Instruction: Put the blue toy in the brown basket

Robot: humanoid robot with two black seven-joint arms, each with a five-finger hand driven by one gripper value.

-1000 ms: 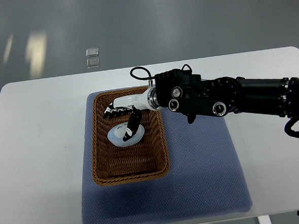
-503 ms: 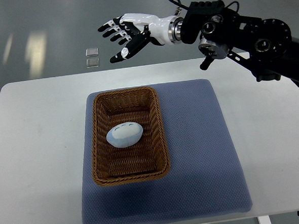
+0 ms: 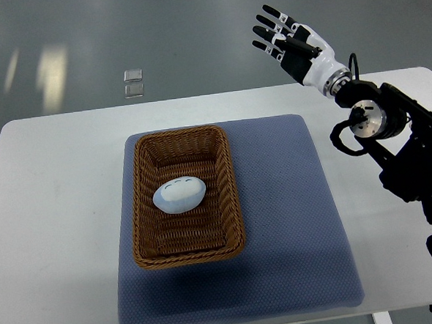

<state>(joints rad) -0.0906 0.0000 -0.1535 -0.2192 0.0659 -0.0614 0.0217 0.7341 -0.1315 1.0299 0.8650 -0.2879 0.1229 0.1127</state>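
Observation:
The pale blue, egg-shaped toy [image 3: 179, 194] lies inside the brown wicker basket [image 3: 140, 211], near its middle. The basket stands on a blue-grey mat [image 3: 293, 223] on the white table. My right hand [image 3: 285, 36] is raised at the upper right, beyond the table's far edge, well away from the basket. Its fingers [image 3: 269, 13] are spread and hold nothing. The left arm does not show.
The white table [image 3: 58, 216] extends around the mat on all sides. My black right arm [image 3: 399, 151] comes in along the right edge over the table's right side. Two small clear squares [image 3: 133, 82] lie on the grey floor beyond the table.
My right hand has let go of the toy in the basket, risen, and swung from above the basket to the far upper right. The toy stays in the basket.

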